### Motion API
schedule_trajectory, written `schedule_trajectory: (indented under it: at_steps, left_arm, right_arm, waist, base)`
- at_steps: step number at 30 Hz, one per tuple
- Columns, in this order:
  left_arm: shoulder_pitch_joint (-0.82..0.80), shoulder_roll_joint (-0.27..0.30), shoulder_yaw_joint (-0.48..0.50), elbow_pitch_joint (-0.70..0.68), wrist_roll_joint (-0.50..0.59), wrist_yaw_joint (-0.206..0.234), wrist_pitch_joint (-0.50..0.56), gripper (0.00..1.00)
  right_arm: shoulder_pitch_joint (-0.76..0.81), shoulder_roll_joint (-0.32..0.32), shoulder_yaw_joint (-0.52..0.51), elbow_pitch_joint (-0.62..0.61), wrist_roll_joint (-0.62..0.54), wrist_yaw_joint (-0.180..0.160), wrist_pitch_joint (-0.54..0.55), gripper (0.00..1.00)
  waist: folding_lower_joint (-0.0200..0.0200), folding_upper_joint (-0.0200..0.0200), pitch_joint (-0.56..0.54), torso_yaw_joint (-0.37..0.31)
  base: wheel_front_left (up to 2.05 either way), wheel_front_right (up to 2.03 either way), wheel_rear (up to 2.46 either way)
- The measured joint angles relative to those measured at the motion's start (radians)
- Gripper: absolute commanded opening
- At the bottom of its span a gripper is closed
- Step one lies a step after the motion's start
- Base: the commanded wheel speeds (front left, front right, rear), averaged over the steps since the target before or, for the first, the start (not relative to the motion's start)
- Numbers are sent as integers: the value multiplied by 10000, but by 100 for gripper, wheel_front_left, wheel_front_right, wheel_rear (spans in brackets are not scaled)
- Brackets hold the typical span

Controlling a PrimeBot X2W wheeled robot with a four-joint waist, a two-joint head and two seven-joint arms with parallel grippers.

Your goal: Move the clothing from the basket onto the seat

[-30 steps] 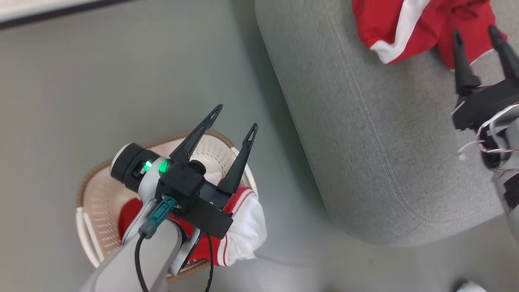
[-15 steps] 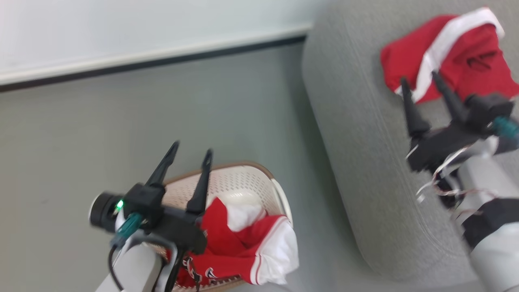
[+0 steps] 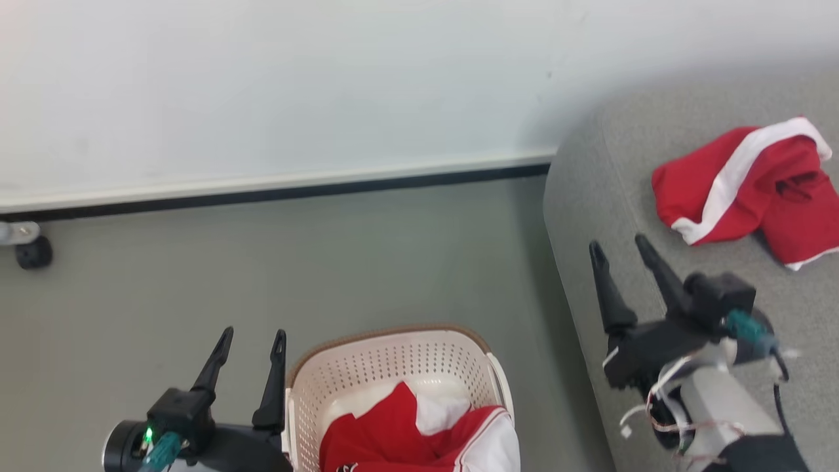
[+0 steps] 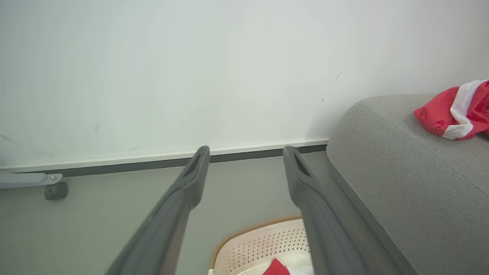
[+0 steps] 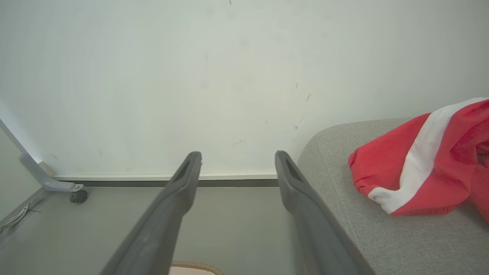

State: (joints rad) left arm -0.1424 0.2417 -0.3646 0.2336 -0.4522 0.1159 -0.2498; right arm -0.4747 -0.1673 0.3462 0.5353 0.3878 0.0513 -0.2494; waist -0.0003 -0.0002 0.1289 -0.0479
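Clothing: two pieces. First garment point(image 3: 741, 190) on single seat point(image 3: 590, 216); second garment point(image 3: 393, 432) heaped in single basket point(image 3: 387, 357) on floor beside seat. Left gripper point(image 3: 253, 332) spread, empty, just beside basket. Right gripper point(image 3: 617, 242) spread, empty, over seat edge. Caster point(image 3: 33, 252) near wall.

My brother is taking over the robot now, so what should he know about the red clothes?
The left gripper is open and empty, beside the basket.
The right gripper is open and empty, above the seat near its edge.
Done: the first red garment lies on the seat.
Left: the second red garment is in the basket. It needs picking up and moving to the seat.
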Motion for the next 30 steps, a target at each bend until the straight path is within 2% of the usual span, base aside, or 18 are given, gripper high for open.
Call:
schedule_trajectory:
  at_steps: [14,30]
  left_arm:
    - [1740,-278,991,-1271,153,77,0,100]
    - [2551,-546,1645,-1670,477,84,0,100]
  right_arm:
    - [2533,-82,-176,-2220,-286,-780,0,100]
    - [4120,-196,-481,-3586,-286,-1126,-2,100]
  waist:
    - [2,1,-1033,198]
    - [4,2,-1272,239]
  base:
    - [0,0,0]
    - [0,0,0]
